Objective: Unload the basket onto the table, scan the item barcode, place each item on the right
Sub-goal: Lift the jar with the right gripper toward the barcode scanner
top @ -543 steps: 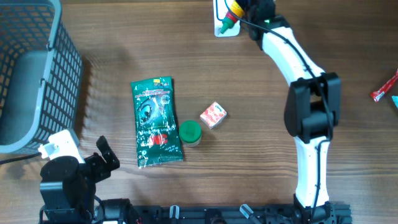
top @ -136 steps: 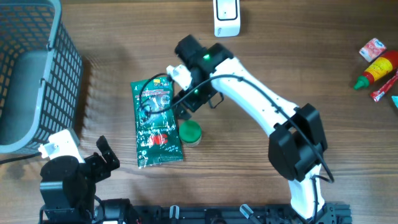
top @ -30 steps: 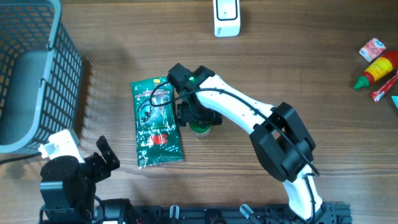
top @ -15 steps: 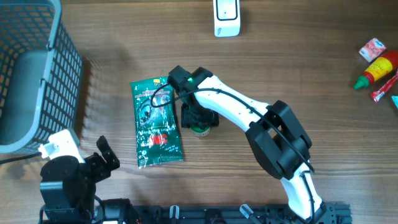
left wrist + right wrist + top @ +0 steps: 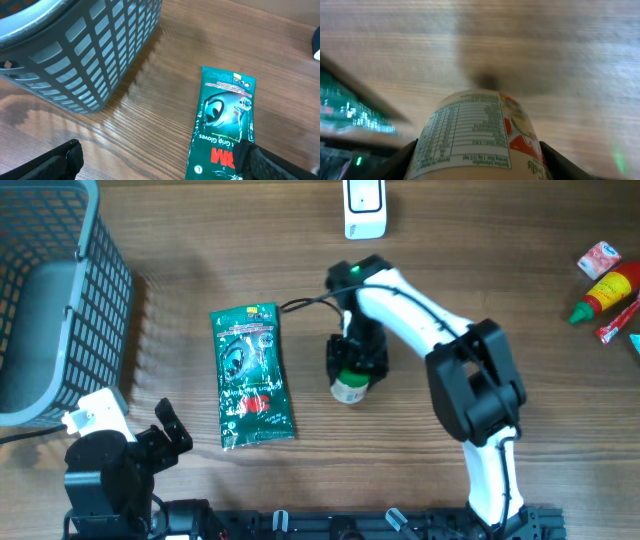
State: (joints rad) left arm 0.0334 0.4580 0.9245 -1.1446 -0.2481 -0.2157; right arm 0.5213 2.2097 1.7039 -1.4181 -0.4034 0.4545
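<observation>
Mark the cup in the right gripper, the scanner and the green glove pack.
cup [image 5: 470, 135], right wrist view, on its printed nutrition label.
scanner [image 5: 365, 220], overhead view, on its white body.
glove pack [image 5: 222, 117], left wrist view, on the middle of its front.

Right hand has closed on the green-lidded tub and carried it rightward, away from the glove packet; the tub, formerly upright, now tips sideways.

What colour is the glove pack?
The pack is dark green with red lettering; left wrist view shows it best.
</observation>
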